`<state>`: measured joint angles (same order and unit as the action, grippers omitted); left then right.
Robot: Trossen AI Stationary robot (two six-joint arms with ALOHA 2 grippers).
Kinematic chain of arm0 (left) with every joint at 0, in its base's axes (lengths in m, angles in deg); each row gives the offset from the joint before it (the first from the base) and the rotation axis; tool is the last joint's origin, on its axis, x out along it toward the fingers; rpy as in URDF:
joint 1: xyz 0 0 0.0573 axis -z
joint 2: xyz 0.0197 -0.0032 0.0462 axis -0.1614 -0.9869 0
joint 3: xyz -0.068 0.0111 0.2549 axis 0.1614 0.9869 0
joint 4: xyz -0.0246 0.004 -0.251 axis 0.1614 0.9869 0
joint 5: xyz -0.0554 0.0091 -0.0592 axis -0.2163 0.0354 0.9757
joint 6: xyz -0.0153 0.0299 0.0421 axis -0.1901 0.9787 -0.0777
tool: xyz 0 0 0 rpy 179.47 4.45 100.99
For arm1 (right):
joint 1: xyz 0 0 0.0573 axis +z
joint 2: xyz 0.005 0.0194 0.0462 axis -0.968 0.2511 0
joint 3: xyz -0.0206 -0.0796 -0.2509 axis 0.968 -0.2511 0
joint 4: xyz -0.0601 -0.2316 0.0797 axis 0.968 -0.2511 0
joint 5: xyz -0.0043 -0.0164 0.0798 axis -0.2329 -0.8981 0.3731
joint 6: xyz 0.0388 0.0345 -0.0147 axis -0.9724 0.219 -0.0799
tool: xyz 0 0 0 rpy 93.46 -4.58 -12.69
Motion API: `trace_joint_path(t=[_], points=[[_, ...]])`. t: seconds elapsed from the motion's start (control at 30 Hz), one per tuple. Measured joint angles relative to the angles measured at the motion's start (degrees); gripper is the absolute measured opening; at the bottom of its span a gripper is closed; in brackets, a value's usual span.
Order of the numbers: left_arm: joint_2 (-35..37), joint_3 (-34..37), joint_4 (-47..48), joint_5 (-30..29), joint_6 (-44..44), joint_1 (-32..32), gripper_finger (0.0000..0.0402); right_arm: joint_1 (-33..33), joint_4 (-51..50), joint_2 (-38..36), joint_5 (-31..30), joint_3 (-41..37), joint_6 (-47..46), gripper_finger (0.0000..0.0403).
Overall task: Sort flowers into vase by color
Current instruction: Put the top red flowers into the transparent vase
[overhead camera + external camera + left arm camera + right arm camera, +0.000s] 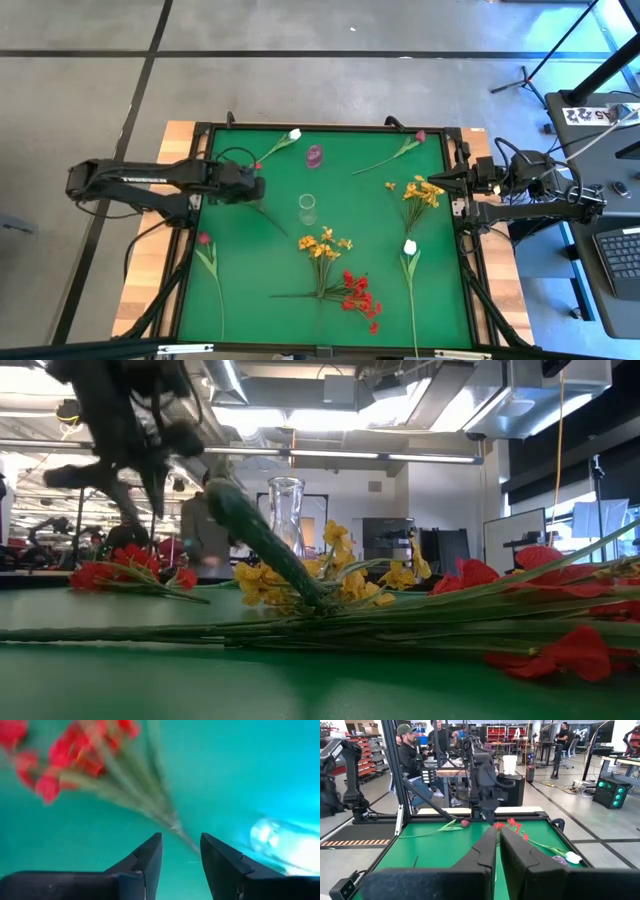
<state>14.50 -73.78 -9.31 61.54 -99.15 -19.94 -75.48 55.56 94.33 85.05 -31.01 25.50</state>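
Looking down from the high view: left gripper over the green surface left of the clear vase, a thin stem running from it toward the vase. Right gripper at the right edge by a yellow spray. Second yellow spray and red spray below the vase; white buds and pink buds scattered around.

Low view: left gripper raised, green stem slanting down in front of the vase.

Left wrist: fingers apart, stem of a red spray just beyond the tips; grip unclear.

Right wrist: fingers together, nothing held.
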Motion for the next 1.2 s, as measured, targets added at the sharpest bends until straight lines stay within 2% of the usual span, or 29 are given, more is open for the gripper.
trace_joint_path(t=[0.17,0.5,0.73,1.0,1.2], points=[[-3.17,4.51,-0.93,4.90,-4.50,-4.02,0.0143,0.00,0.00,0.00,0.02,0.00,0.02,0.0026],[-5.91,6.12,-15.87,6.10,-4.33,-6.80,0.0147,0.00,0.00,0.02,0.00,0.00,0.02,0.0026],[-10.29,6.17,-14.70,12.53,-5.06,-7.50,0.0148,-0.01,0.00,0.00,0.00,0.00,0.01,0.0026],[-16.52,6.17,-15.04,13.28,-4.91,-8.96,0.0148,0.00,-0.02,0.00,0.00,0.00,0.02,0.0026],[-19.39,5.87,-15.19,14.35,0.04,-10.28,0.0140,-0.02,0.00,0.02,0.00,0.00,0.02,0.0026]])
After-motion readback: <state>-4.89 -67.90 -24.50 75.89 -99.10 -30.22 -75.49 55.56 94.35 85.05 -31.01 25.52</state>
